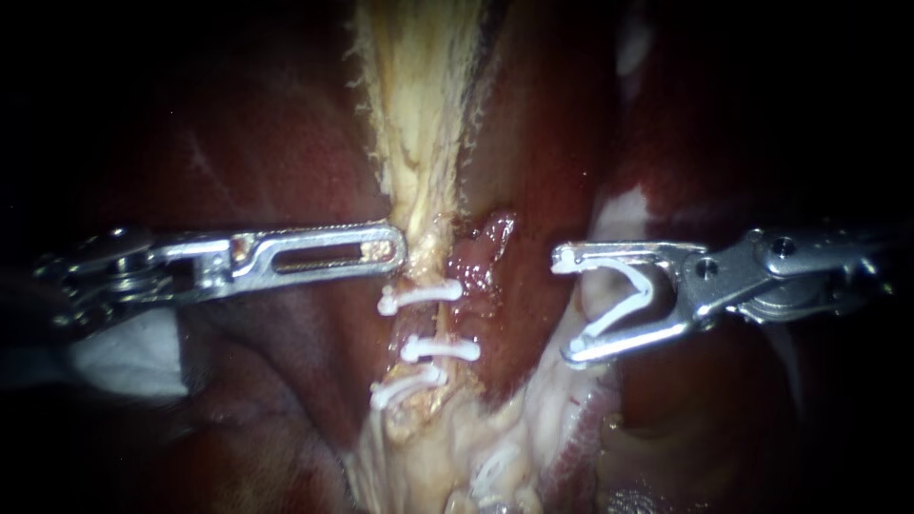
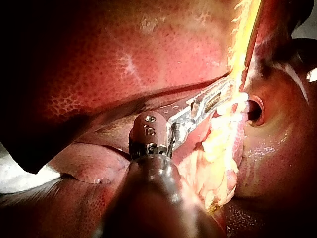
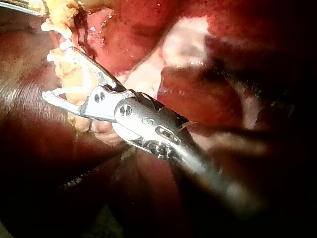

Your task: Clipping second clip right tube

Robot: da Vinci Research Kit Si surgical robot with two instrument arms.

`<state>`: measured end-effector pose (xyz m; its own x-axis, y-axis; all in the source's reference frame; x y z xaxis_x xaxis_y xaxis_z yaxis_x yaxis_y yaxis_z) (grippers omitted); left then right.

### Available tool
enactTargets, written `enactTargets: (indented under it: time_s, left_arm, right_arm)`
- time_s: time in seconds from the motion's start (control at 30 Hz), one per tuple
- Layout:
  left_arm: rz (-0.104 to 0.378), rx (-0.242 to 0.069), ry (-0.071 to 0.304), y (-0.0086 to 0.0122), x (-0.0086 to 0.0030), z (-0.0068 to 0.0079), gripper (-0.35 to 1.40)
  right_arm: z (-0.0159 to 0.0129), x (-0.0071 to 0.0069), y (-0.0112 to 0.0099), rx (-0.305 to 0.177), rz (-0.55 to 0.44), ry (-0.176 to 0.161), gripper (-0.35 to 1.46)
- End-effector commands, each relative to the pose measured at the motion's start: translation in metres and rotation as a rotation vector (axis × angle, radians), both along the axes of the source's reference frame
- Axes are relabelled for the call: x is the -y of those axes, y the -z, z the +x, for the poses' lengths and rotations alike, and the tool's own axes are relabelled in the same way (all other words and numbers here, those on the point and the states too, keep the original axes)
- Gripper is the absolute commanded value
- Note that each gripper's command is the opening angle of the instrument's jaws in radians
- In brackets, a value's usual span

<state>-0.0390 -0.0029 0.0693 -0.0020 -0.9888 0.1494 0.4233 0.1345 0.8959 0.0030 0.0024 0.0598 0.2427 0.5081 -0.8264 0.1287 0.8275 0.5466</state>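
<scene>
My right instrument (image 1: 566,306) comes in from the right with its jaws spread wide around an open white clip (image 1: 624,297). The clip's mouth faces a pale tube (image 1: 557,385) that runs down the centre of the field; pale tissue shows between the clip's arms. In the right wrist view the same jaws (image 3: 57,72) carry the clip (image 3: 67,92) against yellowish tissue. My left instrument (image 1: 398,249) reaches in from the left, its slotted jaws closed on a pale yellow strand of tissue (image 1: 419,143). Three white clips (image 1: 440,350) cross the tube below it.
Dark red liver (image 1: 267,143) lies on both sides of the strand. A further white clip (image 1: 493,471) sits low on the pale tissue. White gauze (image 1: 124,352) lies under the left shaft. The left wrist view shows a round opening (image 2: 255,110) in the tissue beside the jaws (image 2: 225,94).
</scene>
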Motion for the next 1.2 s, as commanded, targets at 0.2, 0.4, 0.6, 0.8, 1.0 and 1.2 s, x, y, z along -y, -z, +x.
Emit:
enactTargets:
  time_s: [0.2,0.4,0.6,0.8,1.0,1.2]
  left_arm:
    - [0.003,0.005,-0.005,0.0006,-0.0001,0.0009,-0.35]
    - [0.007,0.002,0.000,0.0026,-0.0004,0.0033,-0.35]
    - [0.010,-0.002,0.016,0.0056,-0.0006,0.0058,-0.35]
    - [0.011,0.002,0.026,0.0071,-0.0005,0.0062,-0.35]
    - [0.011,0.000,0.030,0.0076,-0.0002,0.0060,-0.35]
    - [0.011,0.001,0.033,0.0078,0.0000,0.0058,-0.35]
  right_arm:
    - [0.0007,0.0008,-0.0007,-0.004,-0.005,0.006,0.60]
    - [0.0030,0.0028,-0.0035,-0.006,0.014,0.013,0.60]
    - [0.0060,0.0045,-0.0073,0.007,0.051,0.019,0.60]
    - [0.0089,0.0052,-0.0111,0.021,0.064,0.031,0.60]
    - [0.0114,0.0057,-0.0138,0.032,0.079,0.040,0.60]
    - [0.0135,0.0056,-0.0150,0.036,0.092,0.044,0.60]
